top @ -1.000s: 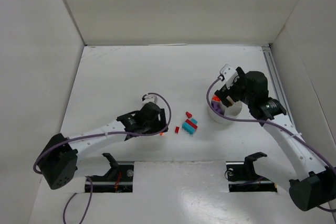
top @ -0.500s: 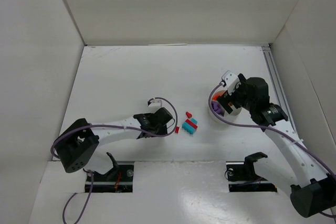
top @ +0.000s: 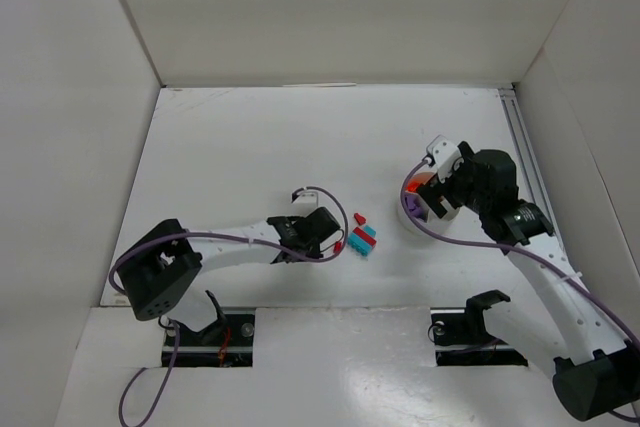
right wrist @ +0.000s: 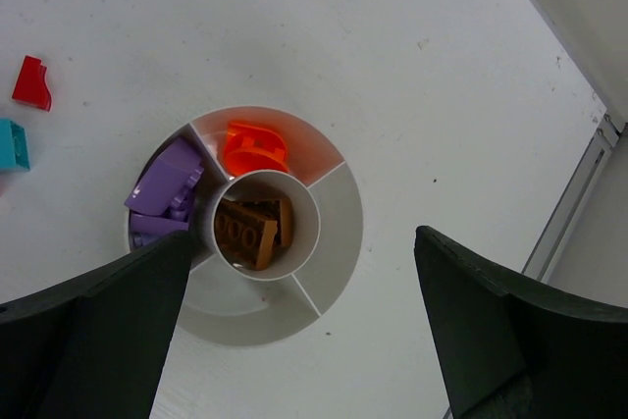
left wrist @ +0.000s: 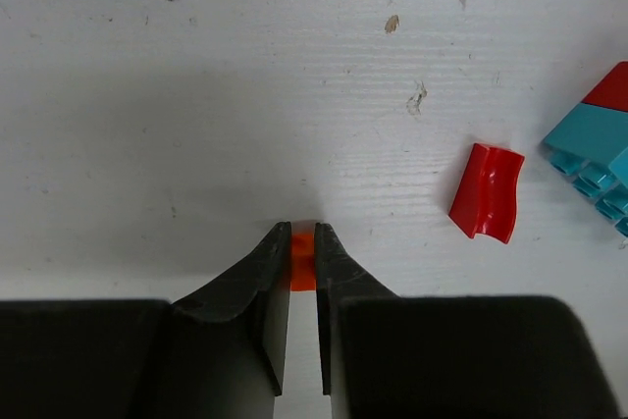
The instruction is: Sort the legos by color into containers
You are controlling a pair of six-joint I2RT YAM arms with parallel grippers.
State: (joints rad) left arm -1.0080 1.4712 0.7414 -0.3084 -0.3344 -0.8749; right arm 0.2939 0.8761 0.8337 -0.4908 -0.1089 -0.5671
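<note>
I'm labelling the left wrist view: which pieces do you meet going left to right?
Orange piece held in the left gripper → red piece → teal and red block.

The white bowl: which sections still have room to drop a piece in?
Bare: the right wedge, next to the orange piece, and the bottom wedge, below the purple pieces. The centre cup is crowded with brown pieces.

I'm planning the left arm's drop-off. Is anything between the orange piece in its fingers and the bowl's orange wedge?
Yes: loose teal and red lego pieces lie on the table between, and the right gripper hangs open right over the round white divided bowl, likely blocking a drop from above.
</note>
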